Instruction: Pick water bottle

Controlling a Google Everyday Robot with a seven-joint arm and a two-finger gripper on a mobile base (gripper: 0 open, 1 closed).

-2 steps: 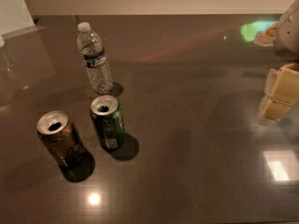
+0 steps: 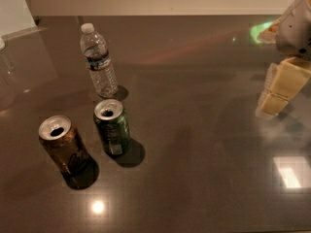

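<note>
Task barely started, by the look of it: no grasp, no contact. Bottle (image 2: pixel 98 62) stands upright on the desk (image 2: pixel 194 169), far-left part of the view, cap on, dark label band round the middle. Nothing touches it. Green can (image 2: pixel 112 127) stands in front of it, slightly right, near but apart. Brown can (image 2: pixel 63 144) is closer to the camera and further left, beside the green one, also apart. Both cans upright.

Tool (image 2: pixel 278 93) is at the right edge of the view, well above the desk, well apart from the bottle with a wide stretch of desk between. Part of it is cut off by the frame, but it is fully open. Nothing shows in its hold, and it is probably empty since all three items stand on the desk.

Done: nothing beyond the tool being in the scene. Left: the whole reach across to the bottle, lining up on its body, closing, lifting. The way in from the right looks free, as the cans sit on the camera side of the bottle, not between it and the tool. Green can is the one to watch. Bottle looks tall, narrow and light, so a nudge may tip it
</note>
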